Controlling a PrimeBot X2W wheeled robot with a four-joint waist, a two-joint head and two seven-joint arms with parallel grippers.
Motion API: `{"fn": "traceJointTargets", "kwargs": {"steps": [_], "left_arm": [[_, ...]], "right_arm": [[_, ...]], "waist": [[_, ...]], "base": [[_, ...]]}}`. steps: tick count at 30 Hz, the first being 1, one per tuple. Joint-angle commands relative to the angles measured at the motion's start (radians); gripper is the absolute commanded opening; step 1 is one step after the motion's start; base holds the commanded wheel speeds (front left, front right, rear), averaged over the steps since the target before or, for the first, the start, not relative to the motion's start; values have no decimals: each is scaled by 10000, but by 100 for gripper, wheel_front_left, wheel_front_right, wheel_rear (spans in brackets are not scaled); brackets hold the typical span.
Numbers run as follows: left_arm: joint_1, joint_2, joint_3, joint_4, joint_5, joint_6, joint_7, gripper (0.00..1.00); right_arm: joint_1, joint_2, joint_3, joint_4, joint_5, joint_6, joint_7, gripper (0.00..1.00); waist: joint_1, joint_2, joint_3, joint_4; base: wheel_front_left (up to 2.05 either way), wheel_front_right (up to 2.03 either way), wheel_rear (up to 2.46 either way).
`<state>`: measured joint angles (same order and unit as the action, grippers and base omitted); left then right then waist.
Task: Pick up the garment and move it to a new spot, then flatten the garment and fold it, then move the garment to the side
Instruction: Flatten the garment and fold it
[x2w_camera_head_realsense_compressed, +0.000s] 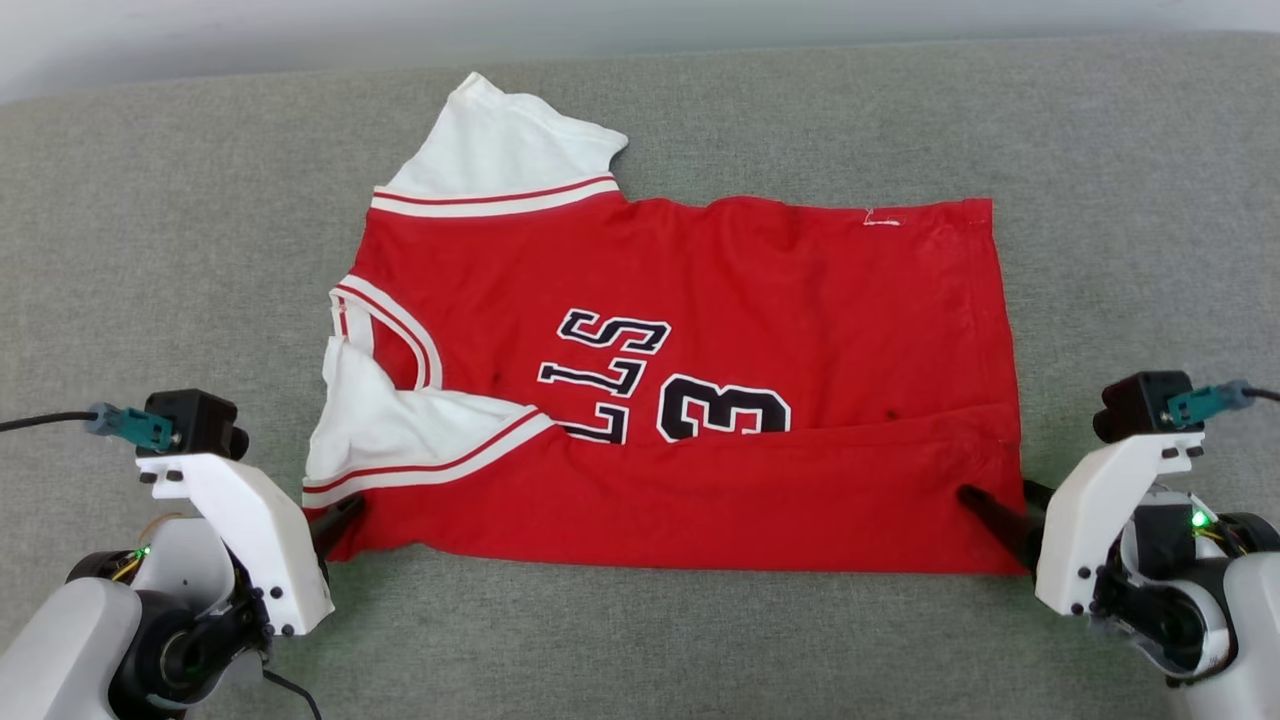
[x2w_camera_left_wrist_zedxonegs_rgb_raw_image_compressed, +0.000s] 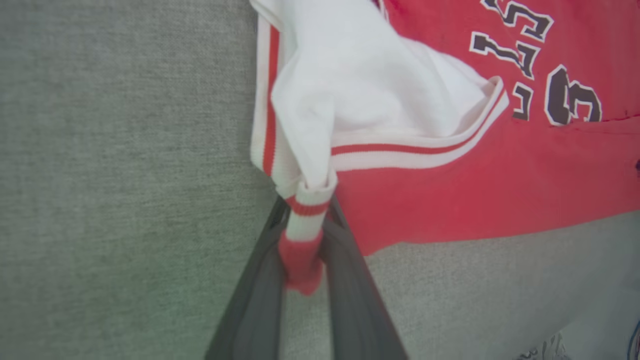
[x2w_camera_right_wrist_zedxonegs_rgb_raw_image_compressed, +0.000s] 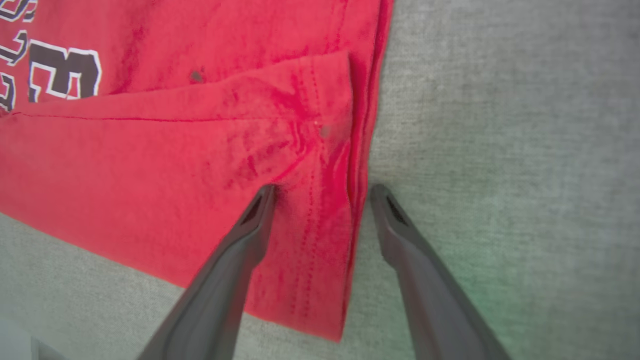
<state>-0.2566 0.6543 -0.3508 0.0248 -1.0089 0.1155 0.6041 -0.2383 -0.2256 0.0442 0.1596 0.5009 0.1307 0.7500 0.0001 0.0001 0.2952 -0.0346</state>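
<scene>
The garment (x2w_camera_head_realsense_compressed: 700, 300), a red jersey with white sleeves and black-and-white lettering, lies spread on the grey surface, its near edge folded up over part of the number. My left gripper (x2w_camera_head_realsense_compressed: 338, 520) is at the garment's near left corner. In the left wrist view, my left gripper (x2w_camera_left_wrist_zedxonegs_rgb_raw_image_compressed: 306, 210) is shut on a bunched strip of red-and-white striped trim (x2w_camera_left_wrist_zedxonegs_rgb_raw_image_compressed: 305, 225). My right gripper (x2w_camera_head_realsense_compressed: 1000, 500) is open at the near right corner. In the right wrist view, my right gripper (x2w_camera_right_wrist_zedxonegs_rgb_raw_image_compressed: 322, 192) straddles the hem (x2w_camera_right_wrist_zedxonegs_rgb_raw_image_compressed: 330, 225), one finger on the red cloth and the other on the grey surface.
A grey fabric surface (x2w_camera_head_realsense_compressed: 150, 250) spreads under and around the garment, with bare room on every side. A pale wall edge (x2w_camera_head_realsense_compressed: 300, 40) runs along the far side. Cables lead off both wrists.
</scene>
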Motion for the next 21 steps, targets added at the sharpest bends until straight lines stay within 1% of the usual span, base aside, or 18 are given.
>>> {"fn": "traceJointTargets", "kwargs": {"steps": [1,2,3,4,5,13,15,16,19,20,21], "left_arm": [[72,7,-17,-127,35,49,0,0],[88,-11,-27,-180,16,50,0,0],[96,-34,-34,-219,-12,42,0,0],[106,-44,-35,-243,-26,39,-9,0],[125,-42,-38,-261,-30,45,-15,0],[316,-70,-62,-482,203,-29,-420,0],[369,-15,-87,-483,315,40,-474,0],[566,-67,-140,-501,362,132,-569,0],[986,-84,-161,-603,432,373,-693,0],[986,-84,-161,-603,432,373,-693,0],[1396,-48,-150,-717,455,571,-767,0]], "right_arm": [[-42,205,327,565,178,-1,402,53],[-102,219,429,687,235,1,478,9],[-158,303,512,785,441,4,535,0],[-208,365,572,822,576,15,576,0],[-265,291,626,789,552,13,557,0],[-382,-448,680,164,829,-1,202,0],[-330,-517,717,60,832,-1,183,0],[-138,-554,802,-124,887,-1,196,0],[190,-668,889,-511,864,-1,289,0],[190,-668,889,-511,864,-1,289,0],[485,-739,886,-721,793,-2,407,0]], "waist": [[-1,-1,61,59],[-1,-1,71,79],[-1,-1,74,98],[-1,-1,65,111],[-1,-1,41,116],[-1,-1,-614,94],[-1,-1,-743,86],[-1,-1,-1083,89],[-1,-1,-1612,111],[-1,-1,-1612,111],[-1,-1,-1931,117]], "base": [[0,0,0],[0,0,0],[0,0,0],[0,0,0],[0,0,0],[0,0,0],[0,0,0],[0,0,0],[0,0,0],[0,0,0],[0,0,0]]}}
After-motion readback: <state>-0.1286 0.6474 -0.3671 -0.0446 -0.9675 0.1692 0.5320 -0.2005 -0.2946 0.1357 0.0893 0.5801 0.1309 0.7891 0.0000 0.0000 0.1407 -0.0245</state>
